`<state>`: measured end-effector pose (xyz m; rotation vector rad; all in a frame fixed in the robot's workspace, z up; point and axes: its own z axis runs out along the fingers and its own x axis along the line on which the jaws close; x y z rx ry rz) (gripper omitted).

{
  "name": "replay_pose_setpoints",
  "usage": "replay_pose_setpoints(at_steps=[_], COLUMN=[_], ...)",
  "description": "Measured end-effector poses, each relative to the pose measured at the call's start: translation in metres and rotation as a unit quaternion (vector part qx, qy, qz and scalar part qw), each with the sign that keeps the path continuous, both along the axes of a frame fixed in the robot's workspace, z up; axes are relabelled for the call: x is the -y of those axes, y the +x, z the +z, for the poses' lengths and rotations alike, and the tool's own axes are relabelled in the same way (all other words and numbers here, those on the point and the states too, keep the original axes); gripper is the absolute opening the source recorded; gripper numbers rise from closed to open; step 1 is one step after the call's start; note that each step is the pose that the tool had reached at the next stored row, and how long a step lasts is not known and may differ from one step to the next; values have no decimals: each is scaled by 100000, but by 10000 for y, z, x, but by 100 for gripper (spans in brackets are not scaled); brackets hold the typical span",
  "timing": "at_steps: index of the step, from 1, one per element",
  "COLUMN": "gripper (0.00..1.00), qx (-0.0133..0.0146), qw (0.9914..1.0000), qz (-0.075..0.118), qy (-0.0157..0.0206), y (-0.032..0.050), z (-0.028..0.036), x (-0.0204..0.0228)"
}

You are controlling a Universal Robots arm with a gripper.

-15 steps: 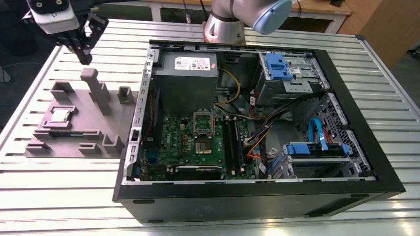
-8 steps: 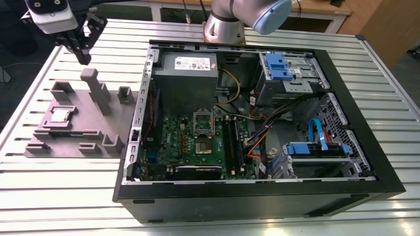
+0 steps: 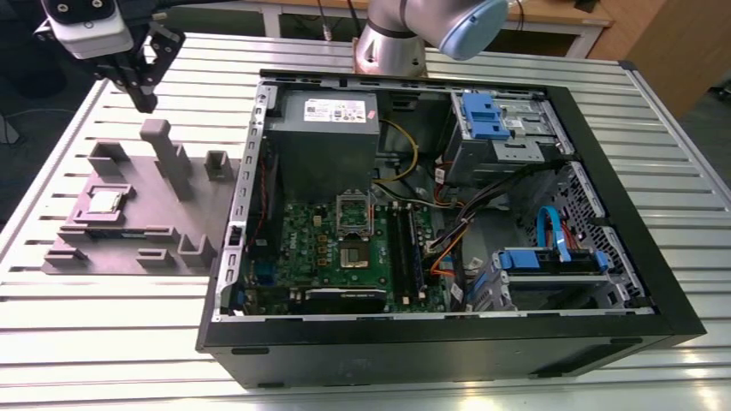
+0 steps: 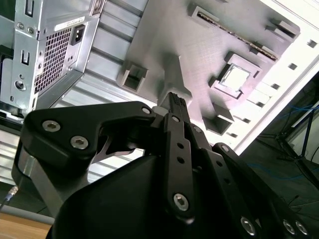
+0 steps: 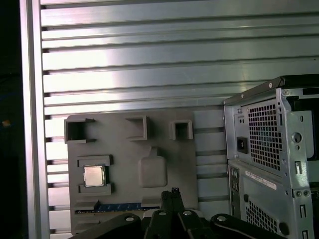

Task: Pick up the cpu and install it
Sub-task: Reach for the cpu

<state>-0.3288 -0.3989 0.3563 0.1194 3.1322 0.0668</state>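
1. Gripper (image 3: 146,104): jaws closed together with nothing held, poised above the far edge of the grey fixture block (image 3: 137,227).
2. Cpu (image 3: 106,201): lies flat in a square recess of the fixture block, well apart from the gripper.
3. Open computer case (image 3: 457,334): stands just beside the fixture block, on the exterior view's right, with the green motherboard (image 3: 300,235) exposed.

Robotics lab bench: slatted aluminium table (image 3: 103,330), opened computer case (image 3: 457,342), mounted robot arm (image 3: 395,43).
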Motion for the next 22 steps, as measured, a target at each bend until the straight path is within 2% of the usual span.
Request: replay_pose_setpoints(at_steps=[22], gripper=[10], qx=[0], qw=[100000], qz=[3], qy=[1], y=[-66], z=[0], x=[0])
